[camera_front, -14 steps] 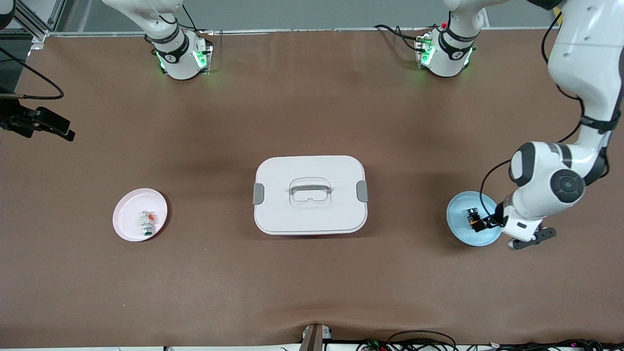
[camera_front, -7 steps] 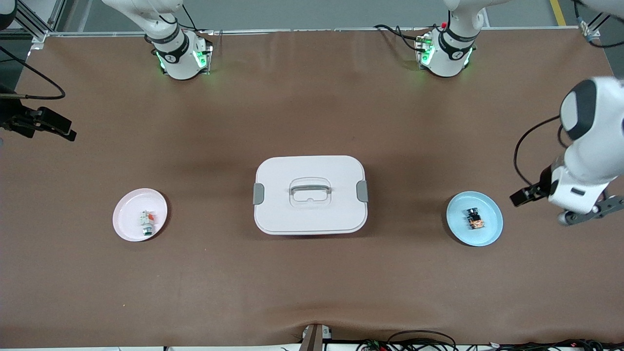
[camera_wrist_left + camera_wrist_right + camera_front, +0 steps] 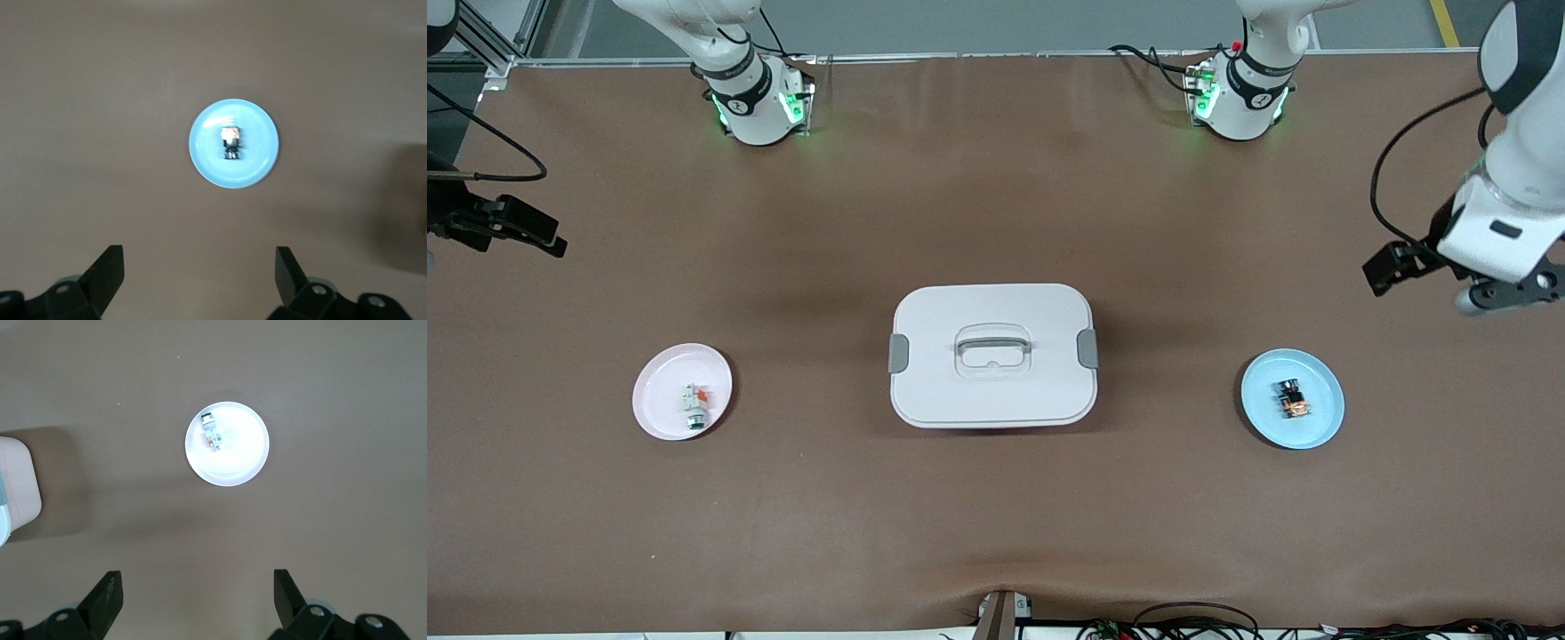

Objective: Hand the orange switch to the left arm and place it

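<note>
The orange switch [image 3: 1291, 398], tiny, black with an orange face, lies on the blue plate [image 3: 1319, 428] toward the left arm's end of the table. It also shows in the left wrist view [image 3: 231, 142] on that plate [image 3: 207, 163]. My left gripper [image 3: 1385, 267] is open and empty, high over bare table beside the plate; its jaws stand wide apart in the left wrist view [image 3: 200, 259]. My right gripper [image 3: 544, 240] is open and empty, high over the right arm's end of the table, shown in the right wrist view [image 3: 197, 581]. The white lidded box [image 3: 943, 396] stands mid-table between the plates.
A pink plate [image 3: 656, 396] toward the right arm's end holds a white part with a red tab and green end [image 3: 695, 407]; both show in the right wrist view, plate [image 3: 237, 467] and part [image 3: 212, 433]. A corner of the box [image 3: 17, 487] shows there too.
My left gripper was down at the switch on the blue plate; it has risen empty and moved off toward the table's end. The switch stays on the plate. The right arm waits.
</note>
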Available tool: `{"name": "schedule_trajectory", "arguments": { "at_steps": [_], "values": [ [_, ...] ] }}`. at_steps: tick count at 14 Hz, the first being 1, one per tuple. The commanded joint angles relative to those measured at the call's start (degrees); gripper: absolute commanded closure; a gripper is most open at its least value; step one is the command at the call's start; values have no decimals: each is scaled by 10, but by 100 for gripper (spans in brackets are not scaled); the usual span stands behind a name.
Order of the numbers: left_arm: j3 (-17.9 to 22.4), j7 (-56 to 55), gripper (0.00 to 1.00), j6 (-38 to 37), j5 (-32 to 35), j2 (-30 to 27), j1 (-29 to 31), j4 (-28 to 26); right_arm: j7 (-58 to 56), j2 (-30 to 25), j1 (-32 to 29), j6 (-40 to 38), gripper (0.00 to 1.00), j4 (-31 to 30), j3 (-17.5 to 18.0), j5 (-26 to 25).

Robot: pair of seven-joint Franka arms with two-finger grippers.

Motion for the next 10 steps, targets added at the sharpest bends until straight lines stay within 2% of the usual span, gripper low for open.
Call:
{"name": "schedule_trajectory", "arguments": {
  "at_steps": [1,4,5,7,10],
  "values": [
    [1,15,0,-30,-34,-29,6,-4,-6,-14,-9,2,0,-13,7,-4],
    [3,15,0,-39,-36,-38,-4,-2,-6,-14,-9,2,0,-13,8,-4],
    [16,15,0,-42,-36,-44,-32,-2,-6,-14,-9,2,0,-13,8,-4],
    [88,20,0,-70,-38,-49,-102,-2,-6,-14,-9,3,0,-13,8,-4],
    [134,70,0,-72,-85,-57,-111,-3,-6,-14,-9,3,0,-13,8,-4]
  ]
}}
